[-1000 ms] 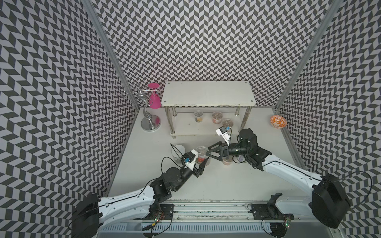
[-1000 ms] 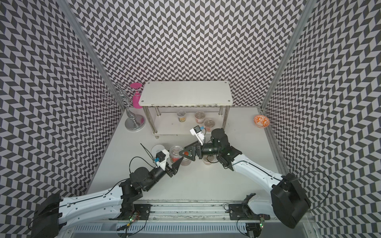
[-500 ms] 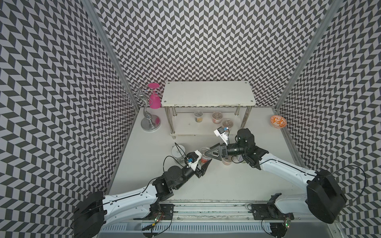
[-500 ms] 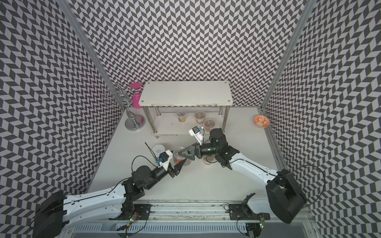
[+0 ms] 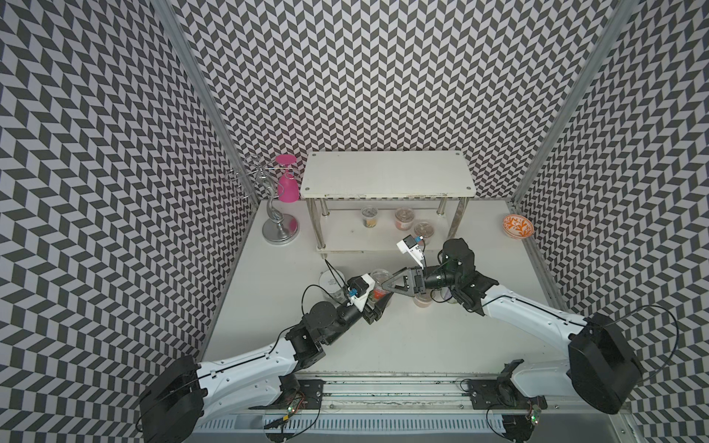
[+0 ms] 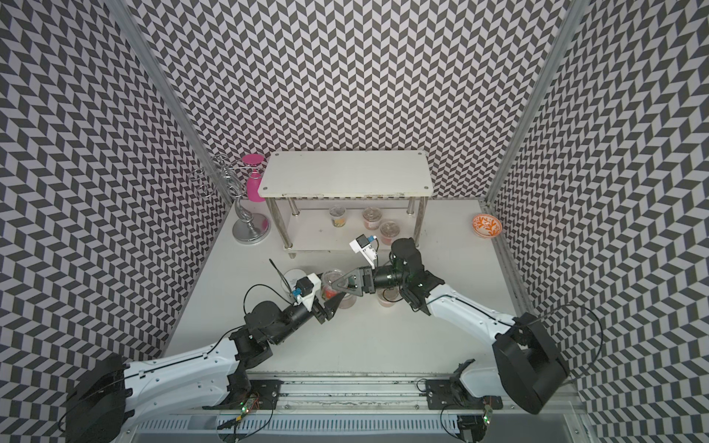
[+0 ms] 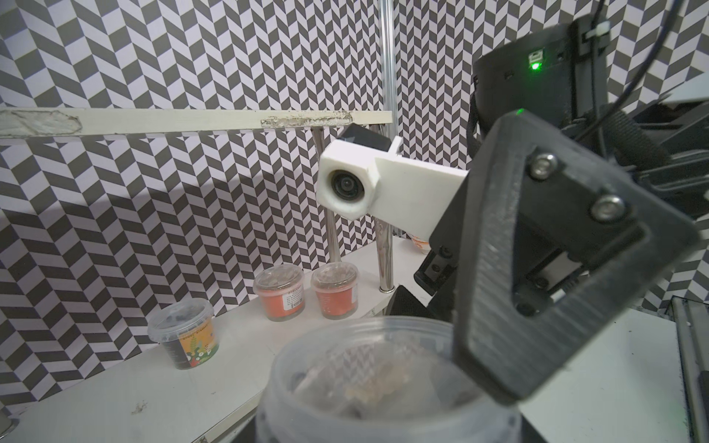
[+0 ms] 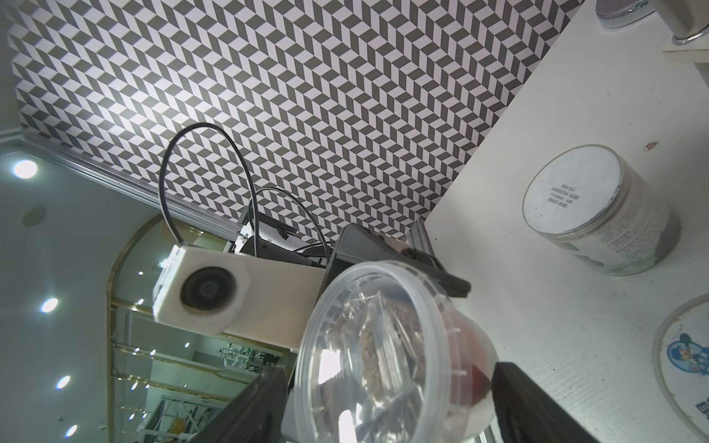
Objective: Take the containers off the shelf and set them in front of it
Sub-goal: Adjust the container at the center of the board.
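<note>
A clear foil-topped cup (image 5: 379,276) with red contents is held about upright above the table in front of the white shelf (image 5: 385,180). My left gripper (image 5: 378,303) is shut on the cup from the near side. My right gripper (image 5: 385,291) reaches in from the right, open, with one finger on each side of the same cup (image 8: 383,345) and close to it. Three more cups (image 5: 369,216) (image 5: 404,218) (image 5: 424,229) stand on the shelf's lower tier. A white-lidded jar (image 5: 330,284) and another cup (image 5: 422,303) stand on the table in front.
A silver wire stand (image 5: 278,226) with a pink upside-down goblet (image 5: 287,184) is left of the shelf. An orange-and-white bowl (image 5: 518,226) sits at the back right. One more container (image 5: 447,301) shows partly under my right arm. Patterned walls close three sides.
My right gripper's fingers have narrowed around the cup. The left gripper has shifted slightly right with the cup still in it.
</note>
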Motion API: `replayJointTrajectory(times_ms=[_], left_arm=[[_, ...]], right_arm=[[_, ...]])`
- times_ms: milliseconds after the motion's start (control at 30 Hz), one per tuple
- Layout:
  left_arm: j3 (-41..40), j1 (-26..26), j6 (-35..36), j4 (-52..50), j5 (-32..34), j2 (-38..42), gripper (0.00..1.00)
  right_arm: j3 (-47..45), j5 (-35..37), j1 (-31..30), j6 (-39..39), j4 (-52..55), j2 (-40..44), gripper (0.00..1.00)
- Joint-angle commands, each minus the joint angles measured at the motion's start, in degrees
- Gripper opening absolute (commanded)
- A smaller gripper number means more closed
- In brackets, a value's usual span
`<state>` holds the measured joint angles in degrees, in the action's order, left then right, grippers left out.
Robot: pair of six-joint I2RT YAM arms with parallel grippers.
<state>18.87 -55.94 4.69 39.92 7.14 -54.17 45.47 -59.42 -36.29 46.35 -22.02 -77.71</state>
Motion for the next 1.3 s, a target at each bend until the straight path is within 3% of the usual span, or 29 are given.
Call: replayJointTrajectory(times_ms=[0,133,367,533,767,1067,1267], left_arm=[[1.27,0.57,0.35,1.40,-2.17,-0.17,0.69],[0.81,0.70,-0.12,0.70,-2.48,0.54,0.69],[0.86,1.17,-1.69,-0.37,-1.35,0.72,0.66],[-0.17,1.18,-4.23,-1.69,-0.27,2.52,0.65],[-4.23,1.17,-7.04,-3.63,4.88,6.32,0.62],[-12.98,0.32,-12.88,-2.86,9.07,9.07,0.60],[-18.51,-1.07,-15.03,1.43,11.99,5.63,0.61]], right_arm=[[0.11,-0.10,-0.01,2.51,-5.27,0.52,0.83],[0.09,0.47,0.35,2.50,-4.67,0.86,0.79],[3.15,3.15,0.21,-10.55,9.70,0.73,0.76],[4.01,5.19,0.00,-14.51,13.38,0.65,0.75],[7.19,9.88,0.16,-20.05,17.34,1.38,0.88],[8.85,15.09,0.17,-28.04,21.65,3.15,0.92],[9.53,18.19,0.00,-33.82,25.14,3.91,0.94]])
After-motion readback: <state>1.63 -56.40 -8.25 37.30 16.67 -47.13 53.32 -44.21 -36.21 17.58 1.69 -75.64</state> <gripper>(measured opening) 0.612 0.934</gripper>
